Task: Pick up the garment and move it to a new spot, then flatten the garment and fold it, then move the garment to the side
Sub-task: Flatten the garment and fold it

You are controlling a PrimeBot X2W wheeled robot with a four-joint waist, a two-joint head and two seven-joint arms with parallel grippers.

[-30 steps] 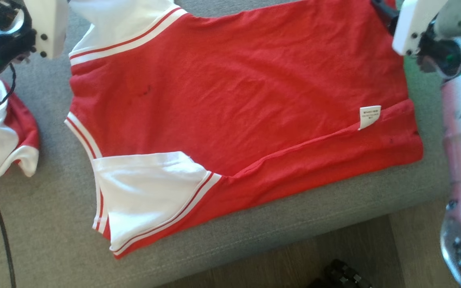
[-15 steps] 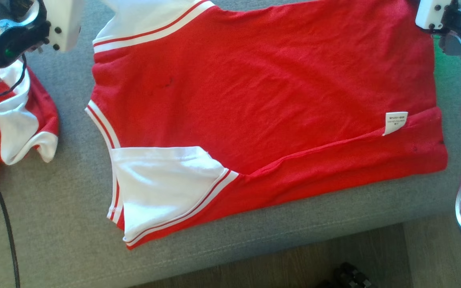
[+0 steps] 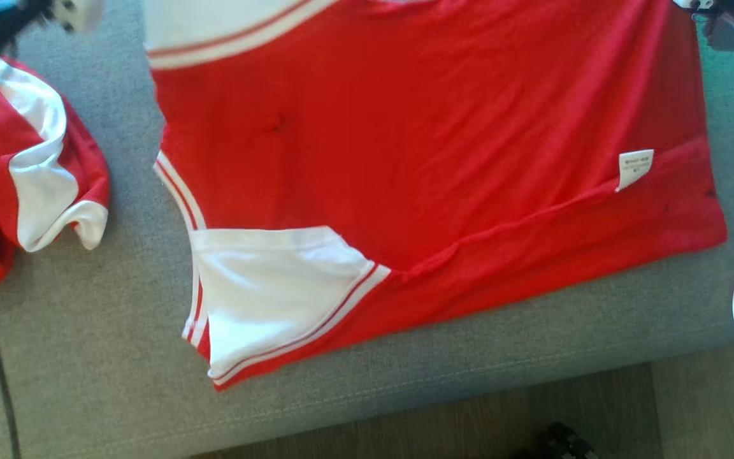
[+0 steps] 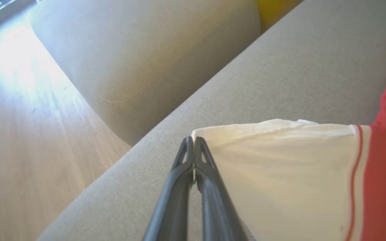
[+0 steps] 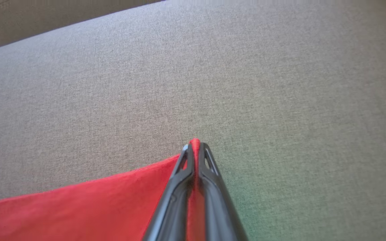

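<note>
Left jaws closed tight on the white sleeve corner of the red T-shirt at eleven o'clock; right jaws pinch its hem corner at one o'clock, atop the grey couch.

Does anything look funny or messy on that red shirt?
Yes. The red shirt has its white care tag showing on the outside near the right hem, so it may be inside out. It also has a small dark smudge toward the left, and its near edge is folded over. A second red-and-white garment lies crumpled to the left.
</note>
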